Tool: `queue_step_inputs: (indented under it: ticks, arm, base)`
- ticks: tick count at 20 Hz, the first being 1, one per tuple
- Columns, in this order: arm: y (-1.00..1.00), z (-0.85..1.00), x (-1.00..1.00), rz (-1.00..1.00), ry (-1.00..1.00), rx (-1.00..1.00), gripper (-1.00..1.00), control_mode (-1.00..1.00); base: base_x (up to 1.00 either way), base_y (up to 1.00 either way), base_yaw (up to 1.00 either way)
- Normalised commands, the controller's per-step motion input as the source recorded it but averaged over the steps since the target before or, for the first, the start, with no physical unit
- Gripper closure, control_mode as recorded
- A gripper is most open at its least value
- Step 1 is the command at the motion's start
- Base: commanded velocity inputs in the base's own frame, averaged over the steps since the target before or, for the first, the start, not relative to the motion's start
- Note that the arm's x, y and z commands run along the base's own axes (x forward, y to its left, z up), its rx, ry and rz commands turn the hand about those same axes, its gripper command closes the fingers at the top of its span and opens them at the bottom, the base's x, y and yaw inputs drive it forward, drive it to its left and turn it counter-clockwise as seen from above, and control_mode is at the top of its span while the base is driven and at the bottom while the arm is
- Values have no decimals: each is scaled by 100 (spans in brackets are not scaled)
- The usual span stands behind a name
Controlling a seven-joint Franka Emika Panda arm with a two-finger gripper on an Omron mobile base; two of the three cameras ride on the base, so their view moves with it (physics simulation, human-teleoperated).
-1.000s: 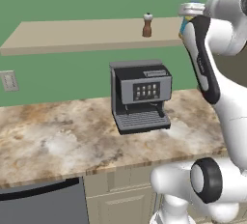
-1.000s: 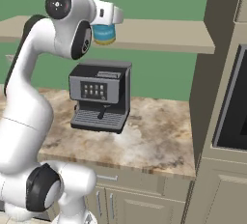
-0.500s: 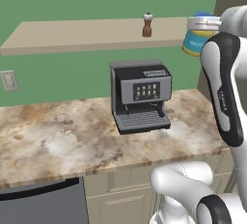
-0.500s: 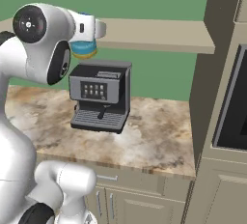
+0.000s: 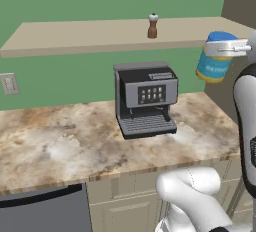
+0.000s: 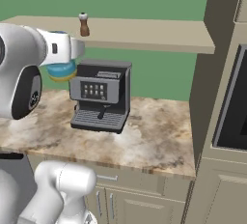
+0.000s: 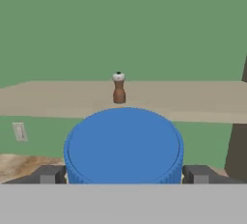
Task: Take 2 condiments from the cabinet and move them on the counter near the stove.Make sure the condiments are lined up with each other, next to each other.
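Note:
The blue jar (image 5: 215, 61) with a yellow band hangs in the air in front of the cabinet shelf (image 5: 75, 36), above the worktop. My gripper (image 5: 226, 49) is shut on it near the lid. In the hand view the blue lid (image 7: 123, 143) sits between the two dark fingers (image 7: 50, 175). From the right base view the jar (image 6: 61, 70) peeks out under my hand. The small brown shaker (image 5: 153, 26) stands upright on the shelf (image 6: 144, 32), also seen as the shaker (image 6: 84, 24) and the shaker (image 7: 118, 88). The stove and the counter near it are out of view.
A black and grey coffee machine (image 5: 145, 107) stands on the marbled worktop (image 5: 60, 146) under the shelf. A dark tall panel (image 6: 200, 73) and an oven front (image 6: 234, 107) close off the right. A grey dishwasher (image 5: 45, 211) sits below at left.
The jar has come off the shelf in my gripper. It has moved down and away from the wall, toward the base.

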Motion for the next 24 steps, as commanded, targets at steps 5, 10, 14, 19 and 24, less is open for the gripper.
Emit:
queue_step_inputs:
  ticks: [5,10,14,19,24]
  arm:
    - [6,-43,-37,0,1,-12,100,-100]
    - [0,-27,-2,0,0,-9,100,-100]
    - [0,-22,0,0,1,-6,100,-100]
    - [0,-10,0,0,4,0,100,-100]
    - [0,-2,-1,0,5,0,100,-100]
  base:
    - [0,0,0]
    - [0,0,0]
    - [0,0,0]
    - [0,0,0]
    - [0,0,0]
